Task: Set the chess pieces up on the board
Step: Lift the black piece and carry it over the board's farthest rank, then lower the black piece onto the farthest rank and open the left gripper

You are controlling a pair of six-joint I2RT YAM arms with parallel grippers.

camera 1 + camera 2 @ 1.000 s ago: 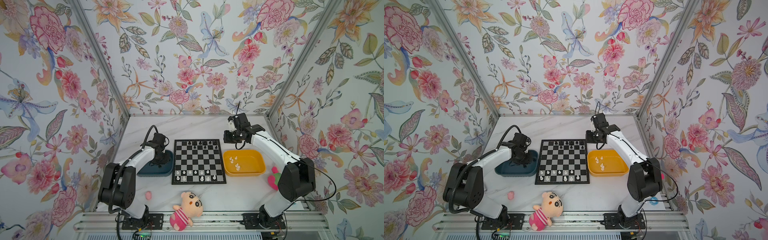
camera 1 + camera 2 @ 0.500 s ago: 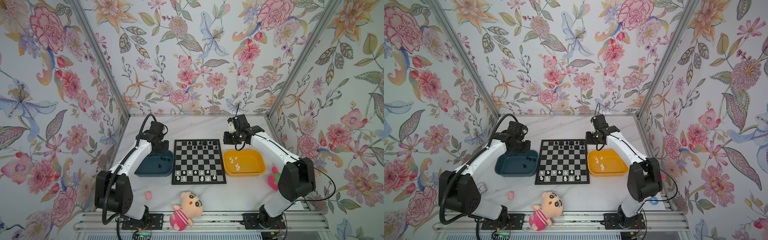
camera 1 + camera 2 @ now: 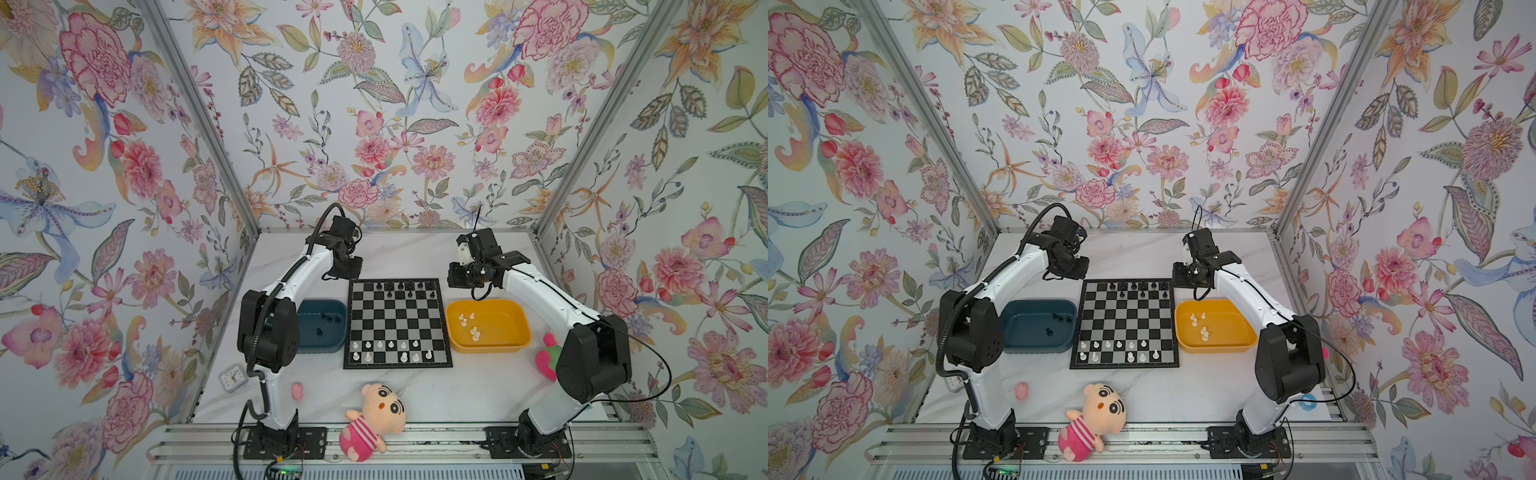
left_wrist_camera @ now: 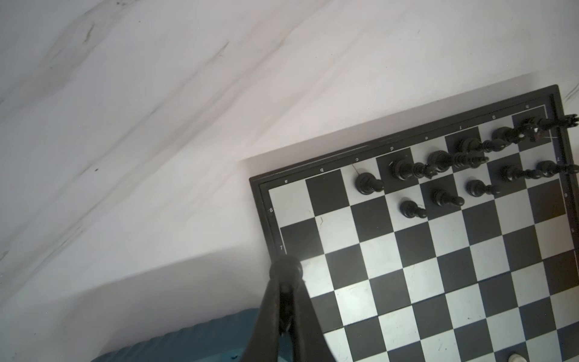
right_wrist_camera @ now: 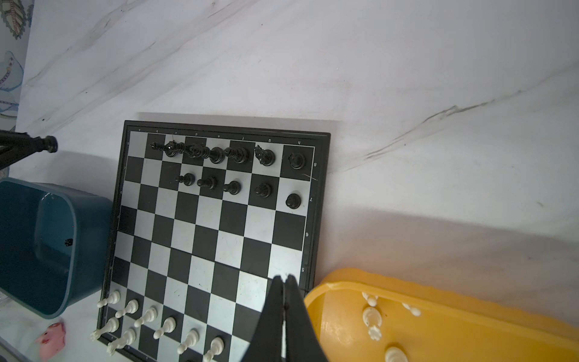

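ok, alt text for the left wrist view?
The left tool, shut on a small black plastic chess piece, hangs at the edge of the black-and-silver checked chessboard. Other black pieces stand in two rows along one side; white marble tabletop and a dark blue tray fill the rest.

Place: robot booth | floral walls (image 3: pixel 374 124), aluminium rail (image 3: pixel 415 441) (arms (image 3: pixel 279 409) bolted on)
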